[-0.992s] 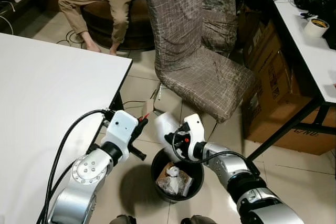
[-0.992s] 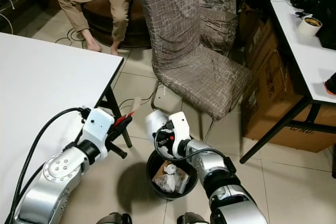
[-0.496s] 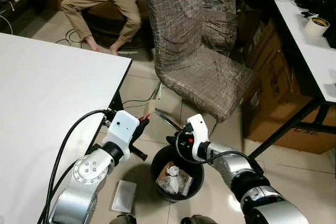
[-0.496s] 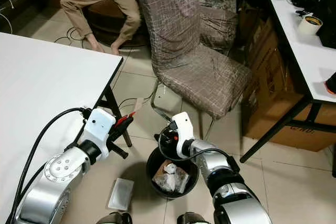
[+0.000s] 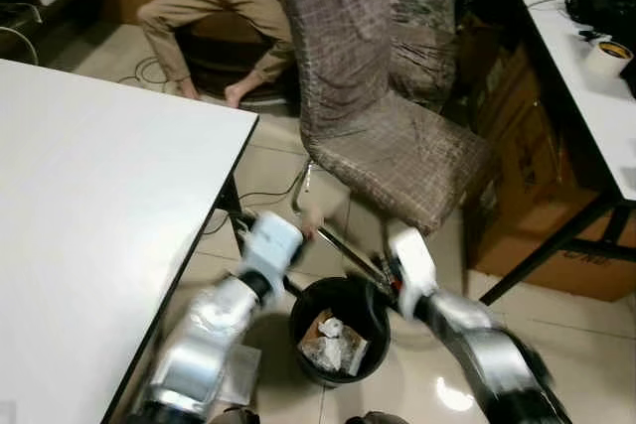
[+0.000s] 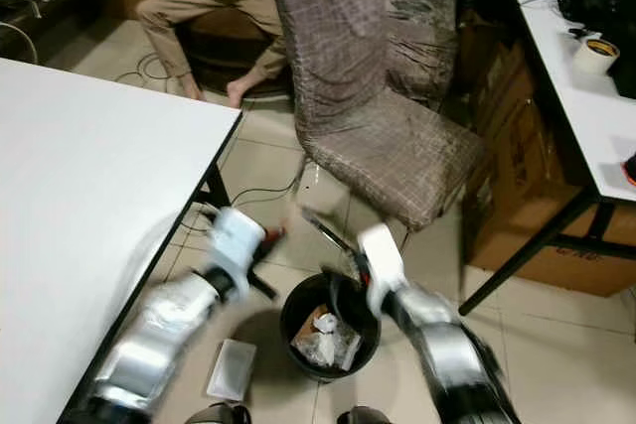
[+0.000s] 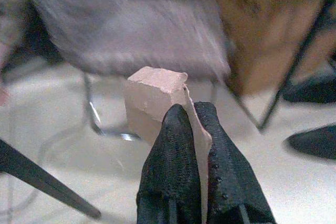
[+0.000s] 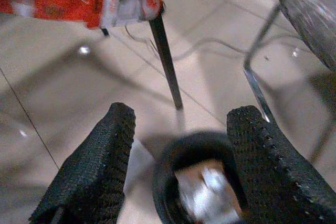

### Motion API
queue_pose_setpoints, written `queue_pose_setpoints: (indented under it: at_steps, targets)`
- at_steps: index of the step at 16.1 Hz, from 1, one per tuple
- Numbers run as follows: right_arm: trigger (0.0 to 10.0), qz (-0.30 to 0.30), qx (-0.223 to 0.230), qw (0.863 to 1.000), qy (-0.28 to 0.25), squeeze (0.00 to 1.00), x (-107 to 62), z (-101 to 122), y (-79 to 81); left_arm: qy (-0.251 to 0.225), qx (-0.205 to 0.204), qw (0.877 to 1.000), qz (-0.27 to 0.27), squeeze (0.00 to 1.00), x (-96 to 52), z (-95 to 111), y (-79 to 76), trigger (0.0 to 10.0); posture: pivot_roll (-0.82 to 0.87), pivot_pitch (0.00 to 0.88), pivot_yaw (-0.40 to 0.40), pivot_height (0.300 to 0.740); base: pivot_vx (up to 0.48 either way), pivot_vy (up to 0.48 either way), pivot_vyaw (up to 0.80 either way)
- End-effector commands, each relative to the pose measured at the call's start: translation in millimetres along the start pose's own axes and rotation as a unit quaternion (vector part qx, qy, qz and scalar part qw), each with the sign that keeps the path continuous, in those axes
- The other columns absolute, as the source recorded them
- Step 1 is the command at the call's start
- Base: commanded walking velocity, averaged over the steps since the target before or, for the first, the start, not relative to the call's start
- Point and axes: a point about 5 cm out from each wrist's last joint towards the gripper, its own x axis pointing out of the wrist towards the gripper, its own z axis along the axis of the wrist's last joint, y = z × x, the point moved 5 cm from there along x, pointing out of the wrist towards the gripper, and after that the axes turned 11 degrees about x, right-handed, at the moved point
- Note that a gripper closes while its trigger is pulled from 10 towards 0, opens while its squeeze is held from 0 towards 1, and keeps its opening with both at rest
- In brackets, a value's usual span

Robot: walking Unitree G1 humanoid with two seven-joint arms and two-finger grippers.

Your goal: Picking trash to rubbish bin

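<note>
A black rubbish bin [image 5: 298, 323] stands on the tiled floor between my arms, with crumpled white trash and a brown scrap [image 5: 333, 340] inside. My left gripper [image 7: 190, 109] is shut on a tan cardboard piece [image 7: 153, 98]; it hovers just left of the bin's far rim [image 5: 300, 228]. My right gripper [image 8: 182, 111] is open and holds nothing, its fingers [image 8: 97, 169] spread above the bin [image 8: 164, 174]. In the eye views it sits at the bin's right rim [image 6: 346, 290]. Both arms are blurred.
A flat white container [image 6: 231, 368] lies on the floor left of the bin. A fabric-covered chair [image 5: 388, 136] stands just behind it. A white table [image 5: 89, 206] is on my left, with a desk [image 5: 586, 76] and cardboard boxes [image 5: 522, 161] to the right. A seated person's legs [image 5: 214, 7] are at the back.
The white container left my right gripper and now lies on the floor beside the bin. My left arm has dropped lower and nearer the bin. The camera has shifted slightly.
</note>
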Motion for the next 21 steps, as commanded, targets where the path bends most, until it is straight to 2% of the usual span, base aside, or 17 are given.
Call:
queue_pose_setpoints:
  at_steps: [1,4,5,7,8,9,10,15,16,18,21]
  targets:
    - [10.0,0.001,-0.02,1.0,0.011,0.0,-16.5,-3,2.7,0.002,0.016,0.999,-0.028,0.0,11.2,-3,-12.5,10.0,-0.25,0.08,-0.026,0.74,0.0,0.0,0.0]
    - [10.0,-0.002,-0.044,0.999,0.014,0.0,-55.9,-7,15.7,0.015,0.023,0.998,-0.057,0.0,42.5,-7,-25.0,10.0,-0.3,0.093,-0.011,0.74,0.0,0.0,0.0]
    - [10.0,-0.004,-0.044,0.999,0.014,0.0,-60.5,-8,17.6,0.017,0.022,0.998,-0.058,0.0,46.5,-6,-26.0,10.0,-0.3,0.093,-0.011,0.74,0.0,0.0,0.0]
    - [10.0,-0.006,-0.048,0.998,0.029,0.0,-79.1,-10,31.7,0.025,0.026,0.998,-0.044,0.0,62.3,-5,-25.7,10.0,-0.32,0.1,-0.005,0.74,0.0,0.0,0.0]
    - [10.0,-0.012,-0.044,0.998,0.035,0.0,-84.6,-11,34.5,0.026,0.033,0.998,-0.044,0.19,67.0,-4,-27.3,10.0,-0.33,0.102,-0.005,0.74,0.0,0.0,0.0]
    - [10.0,-0.02,-0.04,0.998,0.039,0.0,-89.0,-12,35.5,0.025,0.04,0.998,-0.046,0.73,71.1,0,-28.7,10.0,-0.33,0.1,-0.005,0.74,0.0,0.0,0.0]
    - [10.0,-0.029,-0.036,0.998,0.044,0.0,-92.5,-14,35.9,0.024,0.053,0.997,-0.053,1.0,74.2,2,-30.6,10.0,-0.33,0.099,-0.005,0.74,0.0,0.0,0.0]
    - [10.0,-0.046,-0.027,0.997,0.053,0.0,-93.6,-13,37.7,0.017,0.048,0.996,-0.07,1.0,77.4,2,-35.5,10.0,-0.33,0.099,-0.006,0.74,0.0,0.0,0.0]
    - [10.0,-0.048,-0.026,0.997,0.058,0.0,-94.2,-14,37.5,0.012,0.035,0.996,-0.083,1.0,77.7,4,-41.1,10.0,-0.33,0.095,-0.009,0.74,0.0,0.0,0.0]
    - [10.0,-0.054,-0.032,0.995,0.074,0.0,-95.0,-18,34.7,0.0,0.034,0.994,-0.1,1.0,78.7,8,-47.9,10.0,-0.32,0.082,-0.015,0.74,0.0,0.0,0.0]
    - [10.0,-0.063,-0.041,0.995,0.068,0.0,-90.2,-14,29.8,-0.012,0.023,0.996,-0.09,1.0,75.5,7,-38.9,10.0,-0.31,0.066,-0.019,0.74,0.0,0.0,0.0]
